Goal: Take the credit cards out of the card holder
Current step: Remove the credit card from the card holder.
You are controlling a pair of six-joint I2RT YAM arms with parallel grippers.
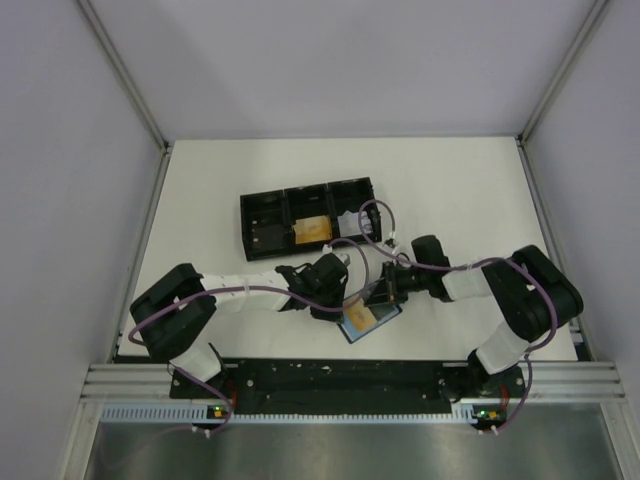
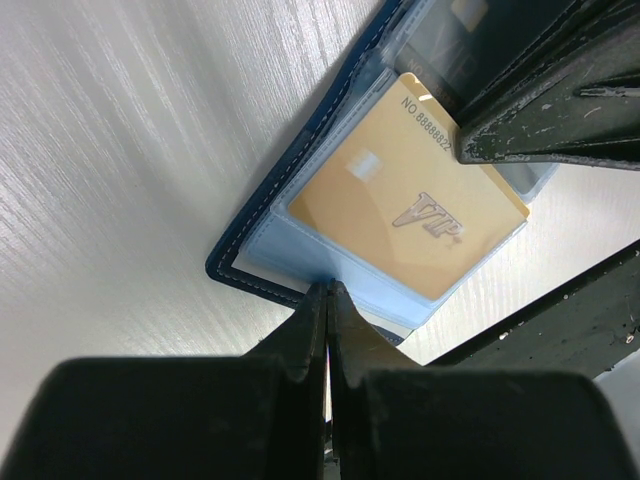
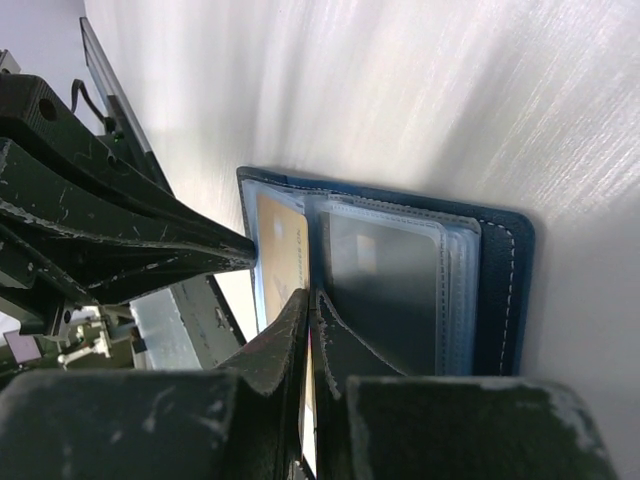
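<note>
Card holder (image 2: 285, 240) lies open on the table (image 2: 120, 150), left gripper (image 2: 328, 292) shut tight at its pale-blue edge, right gripper (image 3: 311, 297) pinching the orange card (image 2: 400, 200) by its edge.

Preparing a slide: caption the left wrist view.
Shut left claw at the open card holder's edge; orange VIP credit card in its sleeve, right claw pinching the card's edge.

1. Card holder (image 2: 262, 262) lies open on the white table (image 2: 120, 150), dark-blue cover underneath and pale blue sleeve on top.
2. Orange-tan credit card (image 2: 400, 205) sits in the sleeve, printed "VIP" and "NO 8888882".
3. Left gripper (image 2: 328, 292) has its fingertips pressed together at the sleeve's near edge.
4. Right gripper (image 2: 465, 140), dark, reaches in from the upper right, its tip over the card's edge.
</note>
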